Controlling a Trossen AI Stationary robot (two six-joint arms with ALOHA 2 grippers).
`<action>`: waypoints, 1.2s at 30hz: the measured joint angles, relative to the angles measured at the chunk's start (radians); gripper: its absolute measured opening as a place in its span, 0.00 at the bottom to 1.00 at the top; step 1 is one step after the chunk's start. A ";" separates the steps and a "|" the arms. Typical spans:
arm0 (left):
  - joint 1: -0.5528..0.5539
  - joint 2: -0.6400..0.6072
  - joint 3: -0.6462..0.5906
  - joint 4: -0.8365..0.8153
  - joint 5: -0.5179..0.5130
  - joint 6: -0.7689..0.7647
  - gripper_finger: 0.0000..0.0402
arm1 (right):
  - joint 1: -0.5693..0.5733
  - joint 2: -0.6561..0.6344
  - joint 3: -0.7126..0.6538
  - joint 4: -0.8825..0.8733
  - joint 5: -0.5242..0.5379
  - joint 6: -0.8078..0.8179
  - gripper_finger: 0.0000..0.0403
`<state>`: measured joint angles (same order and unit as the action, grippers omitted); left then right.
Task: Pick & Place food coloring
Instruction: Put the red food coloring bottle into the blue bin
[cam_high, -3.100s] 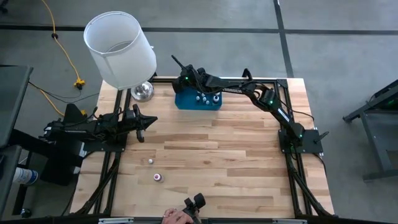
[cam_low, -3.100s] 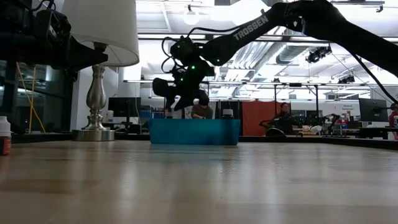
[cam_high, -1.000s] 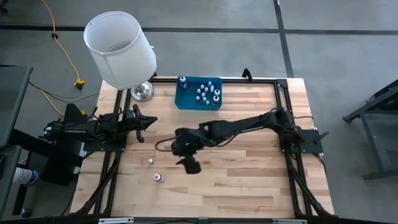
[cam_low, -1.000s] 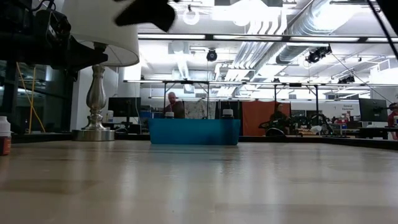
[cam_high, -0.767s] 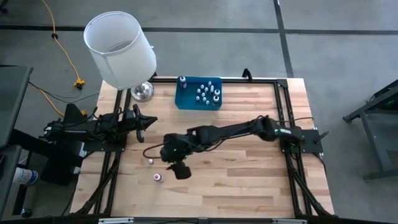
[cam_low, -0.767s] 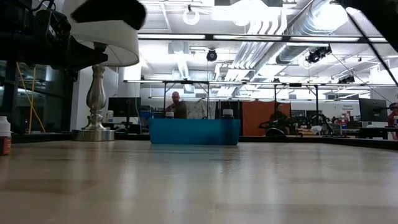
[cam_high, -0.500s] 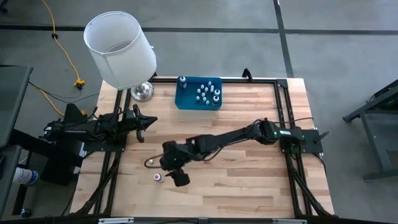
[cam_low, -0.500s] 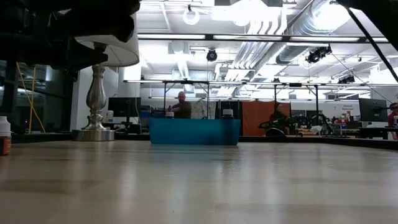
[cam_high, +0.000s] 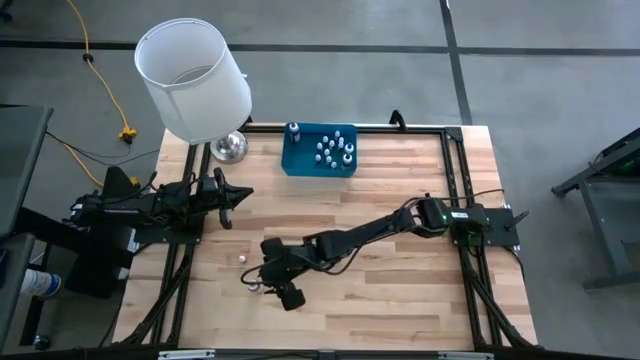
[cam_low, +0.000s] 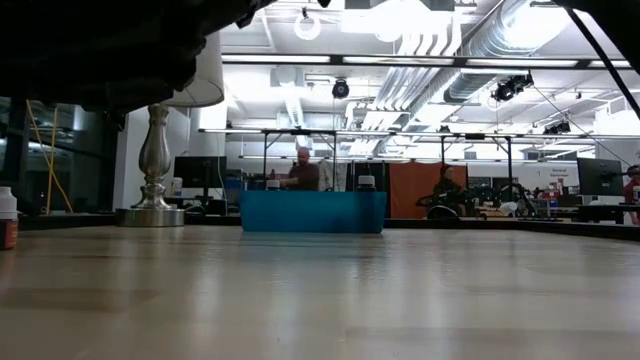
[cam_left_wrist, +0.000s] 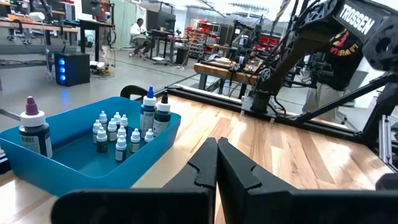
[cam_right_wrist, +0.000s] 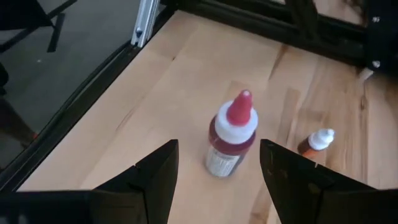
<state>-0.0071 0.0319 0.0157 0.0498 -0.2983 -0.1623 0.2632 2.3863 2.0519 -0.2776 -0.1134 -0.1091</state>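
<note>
A red-capped food coloring bottle (cam_right_wrist: 231, 140) stands upright on the wood table near its front left (cam_high: 254, 287). A smaller white-capped bottle (cam_right_wrist: 314, 144) stands beside it (cam_high: 243, 258). My right gripper (cam_right_wrist: 217, 180) hangs open just short of the red bottle, one finger off to each side and touching nothing; the high view shows it there (cam_high: 264, 280). More food coloring bottles (cam_left_wrist: 112, 130) stand in the blue tray (cam_high: 300, 165) at the far edge. My left gripper (cam_left_wrist: 217, 168) is shut and waits at the table's left (cam_high: 228, 203).
A lamp with a white shade (cam_high: 195, 80) and a metal base (cam_high: 229, 148) stands at the far left corner beside the tray. The right arm (cam_high: 370, 228) stretches across the table's middle. Bare wood lies to the right and near edge (cam_high: 400, 300).
My right gripper has gone toward the table's left and near edges, closing in on the two loose bottles. It has stayed open. The bottles have not moved.
</note>
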 joint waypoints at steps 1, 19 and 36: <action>0.000 0.000 0.000 0.000 0.000 0.000 0.00 | 0.002 0.000 -0.013 0.026 0.005 -0.001 0.53; 0.000 0.000 0.000 0.000 0.000 0.000 0.00 | -0.003 0.053 -0.040 0.213 0.053 0.059 0.54; 0.000 0.000 0.000 0.000 0.000 0.000 0.00 | -0.010 0.106 -0.039 0.370 0.000 0.084 0.54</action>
<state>-0.0071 0.0322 0.0156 0.0498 -0.2984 -0.1623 0.2527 2.4924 2.0125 0.0926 -0.1138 -0.0249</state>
